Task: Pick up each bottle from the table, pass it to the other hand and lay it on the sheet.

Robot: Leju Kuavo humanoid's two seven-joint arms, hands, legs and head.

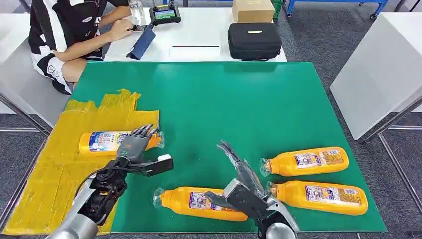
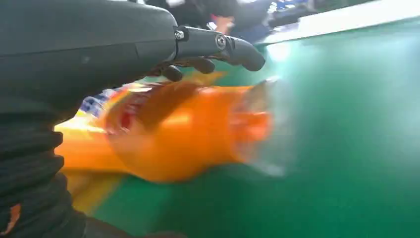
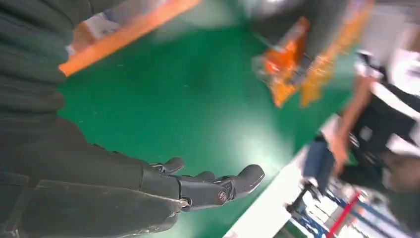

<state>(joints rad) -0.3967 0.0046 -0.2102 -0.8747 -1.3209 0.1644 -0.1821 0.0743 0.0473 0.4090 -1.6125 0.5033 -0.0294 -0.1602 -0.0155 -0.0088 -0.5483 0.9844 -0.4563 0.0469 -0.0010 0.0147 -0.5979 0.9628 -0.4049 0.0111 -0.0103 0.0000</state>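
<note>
Hovering over the yellow sheet point(image 1: 54, 164), the left hand point(image 1: 133, 145) sits with fingers stretched flat above a bottle point(image 1: 107, 142) that lies on its side there, cap end poking just past the sheet's edge onto the green mat point(image 1: 224, 109). From the head view the fingers cover the bottle's neck; the wrist camera mount sticks out to the side, away from the bottle. The left wrist view is blurred, showing orange plastic under the fingers, and whether they touch it cannot be told.

Over on the other side, the right hand point(image 1: 239, 179) is spread and holding nothing, fingers pointing up the mat, thumb jutting toward a second bottle point(image 1: 199, 201) lying near the front edge. The hand is well above the bottle.

Two more bottles lie further right, one point(image 1: 306, 162) above the other point(image 1: 318, 196), both on their sides, caps pointing left.

Beyond the mat, a person point(image 1: 69, 30) sits at a white table point(image 1: 199, 35) with a black case point(image 1: 254, 40) and a cardboard box point(image 1: 253, 10).
</note>
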